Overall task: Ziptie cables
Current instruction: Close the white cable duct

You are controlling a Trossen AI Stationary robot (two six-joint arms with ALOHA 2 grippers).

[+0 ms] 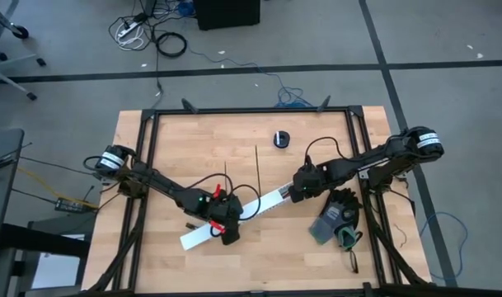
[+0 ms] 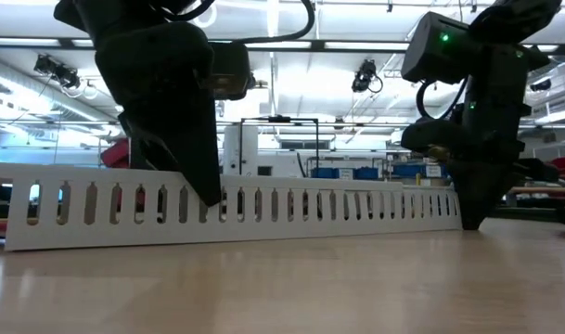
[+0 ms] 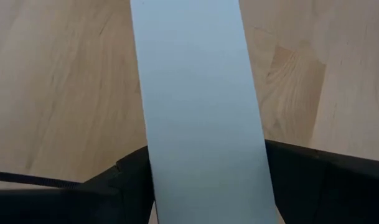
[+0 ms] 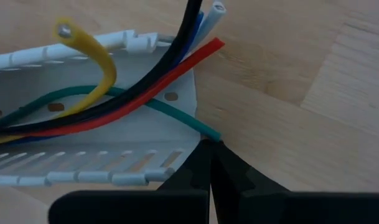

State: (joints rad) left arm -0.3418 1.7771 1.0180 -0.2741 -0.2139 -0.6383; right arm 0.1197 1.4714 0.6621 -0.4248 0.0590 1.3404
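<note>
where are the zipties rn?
High view: the zipties lie on the bare table behind the white slotted channel, near centre, between the two arms and left of a small black round object.

A flat, pale white strip (image 3: 198, 99) runs lengthwise across the light wooden tabletop (image 3: 65, 81), its surface plain and unmarked. At its near end it passes between the two dark fingers (image 3: 326, 186) of the left pincer (image 3: 208, 193), one finger on each long edge, set apart by the strip's full width. A thin dark line (image 3: 27, 179) crosses one finger.
</note>
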